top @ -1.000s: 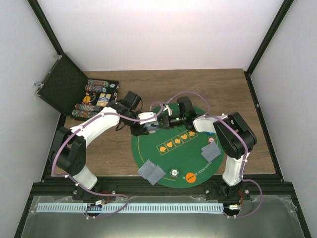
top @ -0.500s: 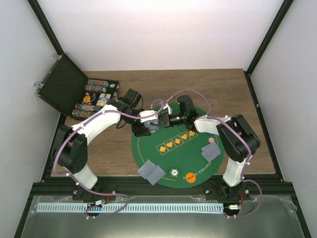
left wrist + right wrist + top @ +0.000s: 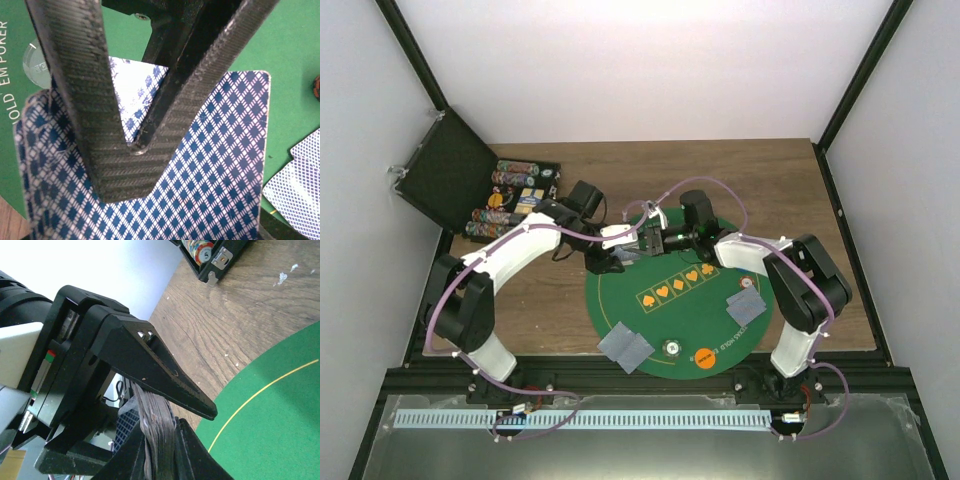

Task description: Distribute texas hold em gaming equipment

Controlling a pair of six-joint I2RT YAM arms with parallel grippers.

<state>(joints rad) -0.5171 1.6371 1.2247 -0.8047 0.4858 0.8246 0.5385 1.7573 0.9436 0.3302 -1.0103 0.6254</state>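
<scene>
Both arms bend inward and meet over the far left edge of the green mat [image 3: 620,300]. The right pincer [image 3: 159,440] is clenched on a deck of cards [image 3: 220,165], seen edge-on from its wrist. The left pincer [image 3: 125,170] lies across the deck's patterned back (grasping or not, I cannot tell). The overhead view shows two card piles [image 3: 625,345] and three tokens [image 3: 703,357] on the mat's near half, and a chip case [image 3: 515,195] left of it on the wooden surface [image 3: 770,180].

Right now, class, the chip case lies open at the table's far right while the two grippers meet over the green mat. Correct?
No: the top external view shows the chip case open at the table's far left. The left gripper and right gripper do meet over the green mat.
</scene>
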